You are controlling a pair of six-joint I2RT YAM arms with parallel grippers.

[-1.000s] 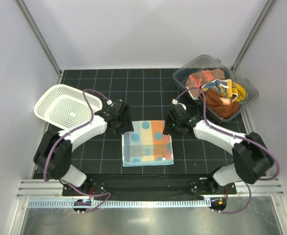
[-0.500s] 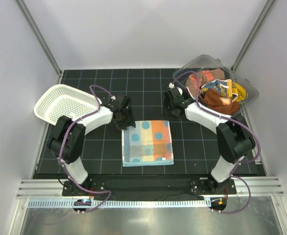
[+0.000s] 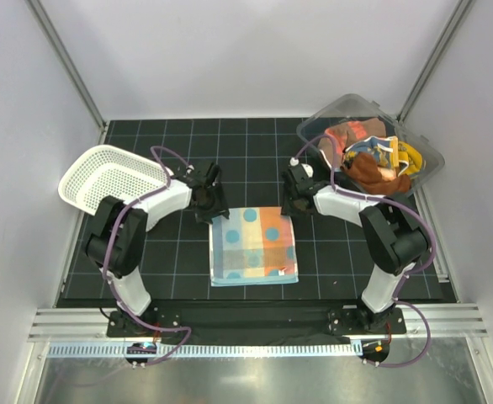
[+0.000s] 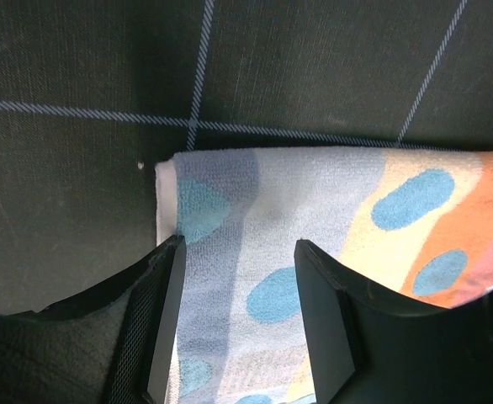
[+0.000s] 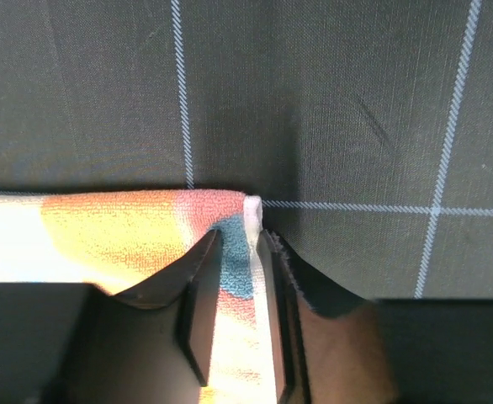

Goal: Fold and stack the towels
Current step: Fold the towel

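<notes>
Both arms are now at the far corners of the towel (image 3: 253, 246), up from its sides. The right fingers (image 5: 198, 313) are partly open at their corner; the left fingers (image 4: 157, 335) straddle theirs, open. Fold likely next.

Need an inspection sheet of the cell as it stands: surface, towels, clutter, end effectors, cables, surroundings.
Surface: black mat with white grid lines.
Job's things: spotted towel folded flat at centre; more towels bunched in the clear bin at far right.
Clutter: white mesh basket at left, no towel in it.
End effectors: left end effector open, astride the spotted towel's far-left corner; right end effector narrow, partly open over the far-right corner's hem.
Cables: purple cables loop along both arms, off the towel.
Surroundings: white walls; metal rail along the near edge.
</notes>
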